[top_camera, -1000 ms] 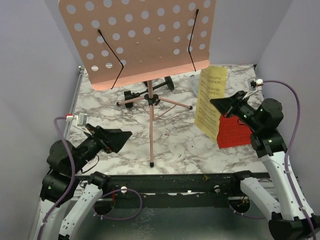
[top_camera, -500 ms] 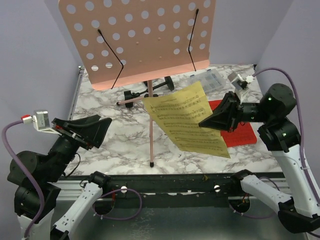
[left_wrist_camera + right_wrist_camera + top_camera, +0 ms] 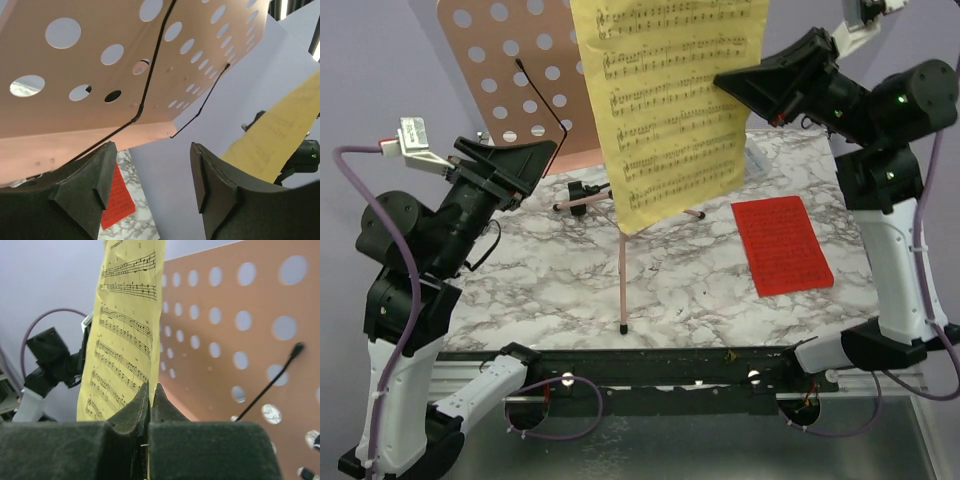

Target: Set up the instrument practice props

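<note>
**A:** Where is the yellow sheet-music page [image 3: 670,100]?

**B:** In the air, hanging upright in front of the pink perforated music stand [image 3: 510,80] and covering its right half in the top view. The right jaws are pressed together on the page's right edge. The right wrist view shows the sheet rising straight out of the pinch.

**A:** And the left jaws?

**B:** Spread, with nothing between them, held high near the stand's lower left edge. The left wrist view looks up at the holed face and its black wire page holders [image 3: 150,75].

**A:** What is on the worktop [image 3: 690,290]?

**B:** The red sheet-music page [image 3: 782,245] lies flat on the right, apart from the thin tripod legs [image 3: 623,280]. A black part of another object [image 3: 582,190] shows behind those legs. The yellow page hides the rest.
</note>
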Controlling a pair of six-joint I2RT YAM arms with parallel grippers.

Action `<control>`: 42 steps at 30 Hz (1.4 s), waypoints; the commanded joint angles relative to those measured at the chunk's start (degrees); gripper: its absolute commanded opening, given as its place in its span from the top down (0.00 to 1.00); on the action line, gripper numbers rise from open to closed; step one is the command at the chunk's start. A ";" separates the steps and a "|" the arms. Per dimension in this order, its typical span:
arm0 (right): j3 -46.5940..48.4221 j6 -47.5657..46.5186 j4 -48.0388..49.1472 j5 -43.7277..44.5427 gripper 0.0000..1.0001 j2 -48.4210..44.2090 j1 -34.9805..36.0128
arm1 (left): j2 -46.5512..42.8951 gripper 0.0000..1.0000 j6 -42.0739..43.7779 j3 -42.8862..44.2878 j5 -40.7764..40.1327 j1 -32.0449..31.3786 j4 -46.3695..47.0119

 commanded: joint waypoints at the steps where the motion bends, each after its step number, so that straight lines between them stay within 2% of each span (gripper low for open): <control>1: 7.20 -1.86 -0.19 5.15 0.99 6.86 0.19 | 3.36 0.37 -4.09 2.05 -0.94 0.27 5.36; 8: 10.69 -2.80 2.69 9.03 0.99 9.91 0.32 | 6.45 0.44 -2.59 3.06 -0.34 0.27 9.48; 14: 12.18 -6.79 5.19 5.60 0.99 11.22 1.41 | 7.78 0.51 -2.19 2.24 -0.62 0.23 10.89; 17: 11.50 -9.65 6.19 4.59 1.00 11.59 3.29 | 7.96 0.55 -2.31 1.65 -0.91 0.28 11.89; 24: 9.13 -15.30 8.01 8.94 0.99 11.79 8.36 | 8.05 0.60 -1.44 0.61 -0.39 0.27 13.58; 29: 8.55 -17.91 7.30 10.26 0.99 11.68 9.83 | 7.47 0.61 -0.02 -0.12 -0.34 0.29 13.64; 32: 8.36 -18.92 6.59 10.83 0.99 11.40 9.95 | 5.52 0.56 1.32 -2.43 -2.40 0.27 13.66; 35: 7.92 -19.13 6.85 10.75 0.99 11.39 9.98 | 4.27 0.55 2.20 -4.35 -5.05 0.27 13.68; 42: 8.71 -18.23 7.70 10.34 0.99 12.53 10.12 | 6.37 0.56 1.91 -4.22 -4.49 0.28 14.74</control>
